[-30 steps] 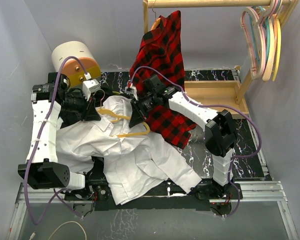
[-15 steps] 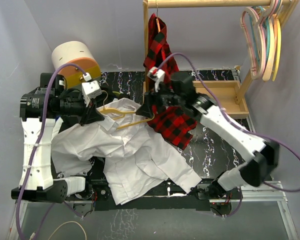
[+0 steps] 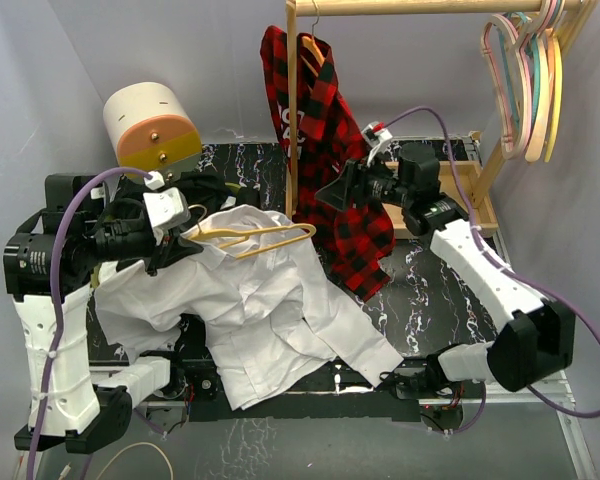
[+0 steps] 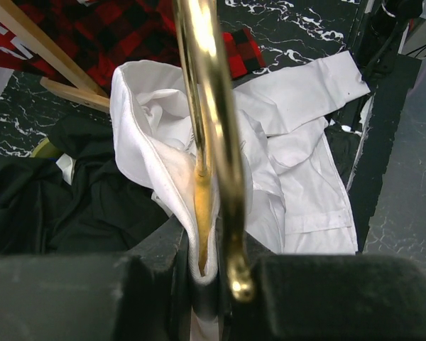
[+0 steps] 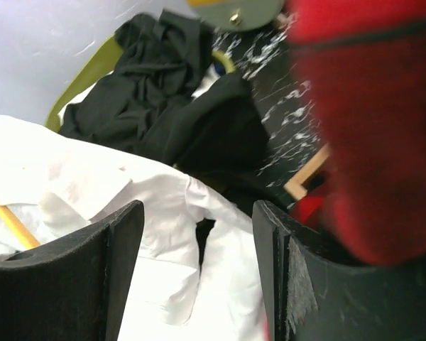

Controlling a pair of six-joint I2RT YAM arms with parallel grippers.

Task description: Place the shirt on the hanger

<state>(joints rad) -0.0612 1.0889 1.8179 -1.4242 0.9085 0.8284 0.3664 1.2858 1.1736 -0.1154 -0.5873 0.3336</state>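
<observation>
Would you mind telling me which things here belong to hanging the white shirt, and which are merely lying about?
Part of the job:
white shirt
pale yellow hanger

Just lying about:
red plaid shirt
black garment
pastel hangers
wooden rack
cream-and-orange drum
</observation>
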